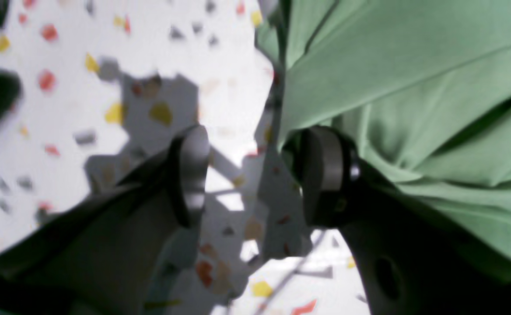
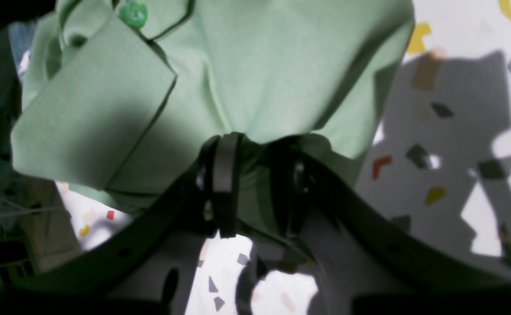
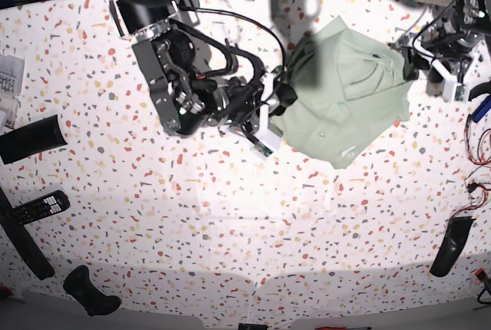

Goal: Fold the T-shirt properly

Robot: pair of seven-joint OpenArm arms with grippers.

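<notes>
Right claw (image 2: 255, 183) clamps the T-shirt (image 2: 246, 74), seemingly its blurred edge; left claw (image 1: 255, 175) gapes.

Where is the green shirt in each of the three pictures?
Left wrist: the T-shirt fills the right side, beside the open left gripper.
Right wrist: it fills the top and middle, pinched by the right gripper.
Base: it is upper right of centre.
Shared landmark: the speckled table.
</notes>
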